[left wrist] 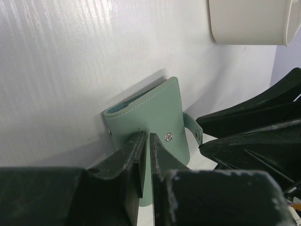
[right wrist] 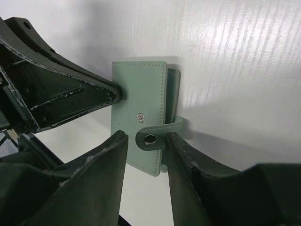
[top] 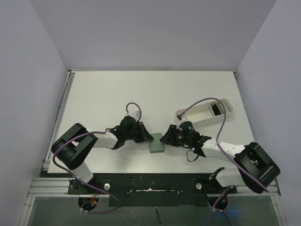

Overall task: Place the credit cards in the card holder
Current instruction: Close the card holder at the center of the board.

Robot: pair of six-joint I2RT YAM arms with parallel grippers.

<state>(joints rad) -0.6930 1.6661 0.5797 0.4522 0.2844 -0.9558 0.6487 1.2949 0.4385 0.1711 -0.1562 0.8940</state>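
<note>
Two-handed, by the desk's [top: 141,89] near edge: your left gripper [left wrist: 146,143] is pressing the wallet [left wrist: 155,115] steady; your right gripper [right wrist: 146,140], half open, is straddling its strap [right wrist: 160,133], holding nothing.

Both arms reach inward, low and facing — left gripper [left wrist: 146,142] pinched nearly closed, right gripper [right wrist: 146,139] jaws apart.

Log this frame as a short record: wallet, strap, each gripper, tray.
wallet: folded, between the two grippers
strap: unsnapped, sticking out past the cover
left gripper: shut, pressing on wallet edge
right gripper: open, fingers either side of strap
tray: beyond right arm; seems to hold a dark card
</note>
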